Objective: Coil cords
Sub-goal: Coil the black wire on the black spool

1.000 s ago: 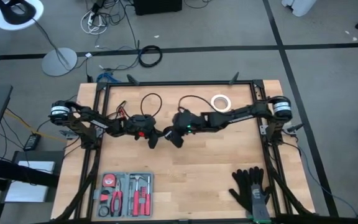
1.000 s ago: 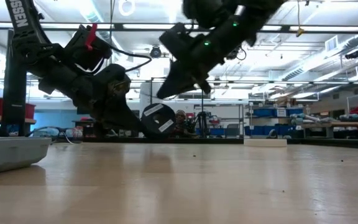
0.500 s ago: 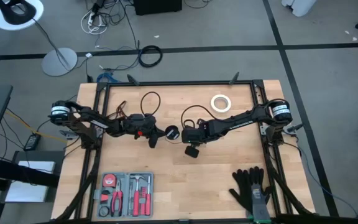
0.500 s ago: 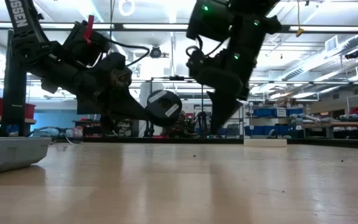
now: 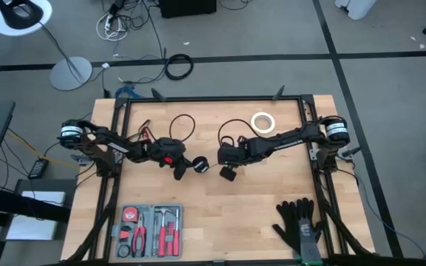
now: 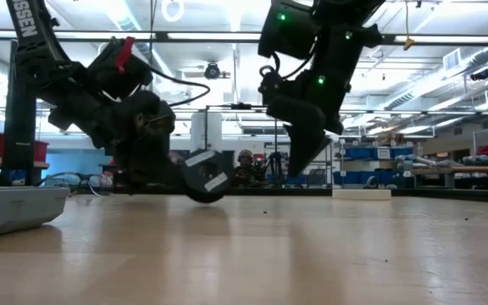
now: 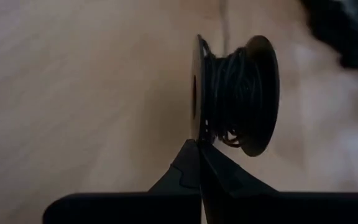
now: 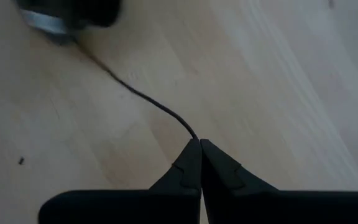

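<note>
Showing thin black cord (image 8: 143,98) wound on round black puck (image 7: 235,95).

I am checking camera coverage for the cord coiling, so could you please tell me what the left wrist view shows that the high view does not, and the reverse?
Only the left wrist view shows black cord wound around the spool between its two discs, with the left gripper shut on a disc's edge. Only the high view shows the right gripper, the white tape ring and the tool tray. Both show the spool, the left gripper and the wooden table.
</note>
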You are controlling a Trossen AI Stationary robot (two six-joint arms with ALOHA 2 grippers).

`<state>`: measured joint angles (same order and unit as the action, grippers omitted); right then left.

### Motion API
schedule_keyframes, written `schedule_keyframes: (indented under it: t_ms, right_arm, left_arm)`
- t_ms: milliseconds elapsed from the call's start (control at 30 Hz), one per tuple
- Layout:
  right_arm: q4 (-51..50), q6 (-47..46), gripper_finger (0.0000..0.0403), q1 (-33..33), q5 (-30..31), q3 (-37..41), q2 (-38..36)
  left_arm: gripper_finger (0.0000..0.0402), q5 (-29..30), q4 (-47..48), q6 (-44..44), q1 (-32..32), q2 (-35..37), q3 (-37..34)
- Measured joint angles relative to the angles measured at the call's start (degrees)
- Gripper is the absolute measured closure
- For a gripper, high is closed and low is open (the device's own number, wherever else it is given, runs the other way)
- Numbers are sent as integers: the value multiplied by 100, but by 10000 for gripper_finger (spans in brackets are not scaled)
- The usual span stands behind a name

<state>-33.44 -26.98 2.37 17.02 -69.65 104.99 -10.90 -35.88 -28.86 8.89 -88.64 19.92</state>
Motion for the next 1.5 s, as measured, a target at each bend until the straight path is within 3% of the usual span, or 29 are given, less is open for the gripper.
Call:
schedule_keyframes:
  t_ms: [133, 433, 600, 933, 1067, 1233, 1500]
  right_arm:
    - [466, 133, 403, -57, -185, 2, -131]
    - [2816, 560, 403, -303, -754, 0, -185]
    - [2848, 569, 403, -378, -800, -1, -185]
    - [1699, 727, 385, 110, -827, 141, -197]
    - [1834, 324, 374, 499, -599, 475, -245]
    - [2600, -103, 362, 836, 193, 995, -255]
    - [4317, 319, 324, 912, 299, 1741, 20]
  left_arm:
    - [401, 377, 130, -4, 2, 5, 4]
    - [401, 781, 366, -7, 0, 4, 201]
    - [401, 888, 471, -2, 2, 4, 262]
    - [401, 892, 791, 11, 0, 4, 262]
    - [401, 894, 794, 11, 0, 4, 262]
    - [401, 894, 692, 13, 0, 2, 258]
    - [401, 878, 603, 11, 0, -2, 256]
